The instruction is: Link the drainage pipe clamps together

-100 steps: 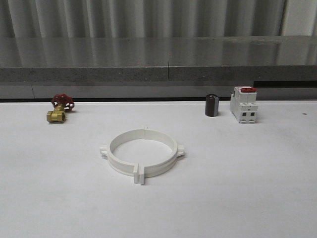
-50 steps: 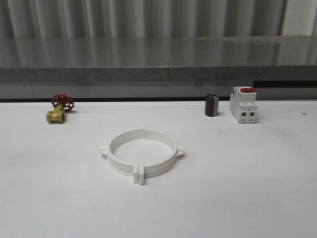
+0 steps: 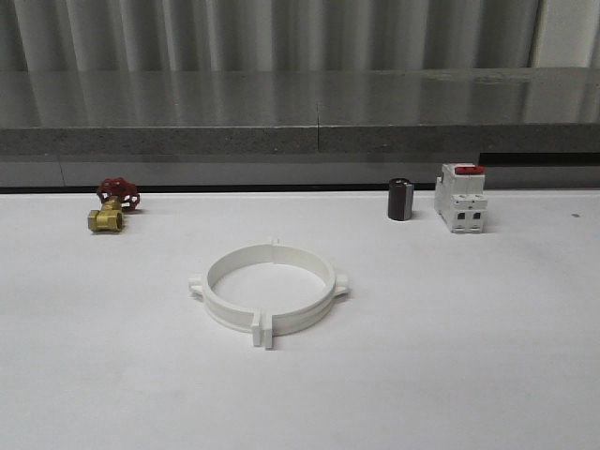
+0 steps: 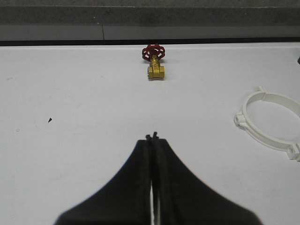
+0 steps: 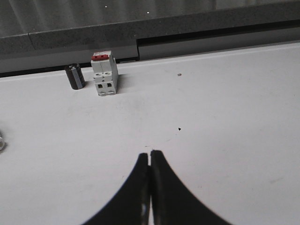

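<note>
The two white drainage pipe clamps [image 3: 302, 321] lie flat in the middle of the table, joined into one ring. Their end tabs meet at the near side [image 3: 263, 334] and at the far side. Small nubs stick out at the ring's left and right. In the left wrist view, part of the ring [image 4: 269, 140] lies off to one side of my left gripper [image 4: 151, 136], well apart from it. That gripper is shut with nothing in it. My right gripper [image 5: 150, 152] is also shut and empty above bare table, with a sliver of the ring [image 5: 1, 141] at the frame's edge.
A brass valve with a red handwheel [image 3: 112, 208] sits at the back left. A dark cylinder [image 3: 401, 199] and a white switch with a red top [image 3: 461, 197] stand at the back right. A grey ledge [image 3: 300, 141] runs along the table's far edge.
</note>
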{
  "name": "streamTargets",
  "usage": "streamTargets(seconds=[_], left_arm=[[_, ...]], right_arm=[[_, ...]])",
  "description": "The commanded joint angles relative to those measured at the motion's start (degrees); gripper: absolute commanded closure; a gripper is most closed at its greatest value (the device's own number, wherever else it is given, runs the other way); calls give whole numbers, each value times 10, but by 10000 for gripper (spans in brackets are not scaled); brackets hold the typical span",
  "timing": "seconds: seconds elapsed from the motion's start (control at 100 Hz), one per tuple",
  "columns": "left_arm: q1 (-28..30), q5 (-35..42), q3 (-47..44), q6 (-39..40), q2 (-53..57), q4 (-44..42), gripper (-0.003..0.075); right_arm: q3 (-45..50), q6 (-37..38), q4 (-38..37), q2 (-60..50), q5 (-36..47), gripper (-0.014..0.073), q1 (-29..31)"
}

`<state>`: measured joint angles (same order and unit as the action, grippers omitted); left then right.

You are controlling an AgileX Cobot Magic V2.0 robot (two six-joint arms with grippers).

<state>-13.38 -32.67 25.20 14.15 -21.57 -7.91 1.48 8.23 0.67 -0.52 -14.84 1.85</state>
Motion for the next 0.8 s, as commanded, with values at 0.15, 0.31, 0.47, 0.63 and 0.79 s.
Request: streamTargets(seconds=[0.15, 0.31, 0.47, 0.63, 0.79], left_arm=[[0, 41, 15, 1, -4, 1, 740], [0, 41, 15, 1, -4, 1, 740], [0, 41, 15, 1, -4, 1, 740], [0, 41, 15, 1, -4, 1, 740], [0, 41, 15, 1, -4, 1, 740]], right_arm=[[-8, -8, -1, -12, 70, 712, 3], [-8, -8, -1, -12, 65, 712, 3], [-8, -8, -1, -12, 65, 712, 3], [-8, -8, -1, -12, 65, 712, 3], [-8, -8, -1, -12, 65, 712, 3]])
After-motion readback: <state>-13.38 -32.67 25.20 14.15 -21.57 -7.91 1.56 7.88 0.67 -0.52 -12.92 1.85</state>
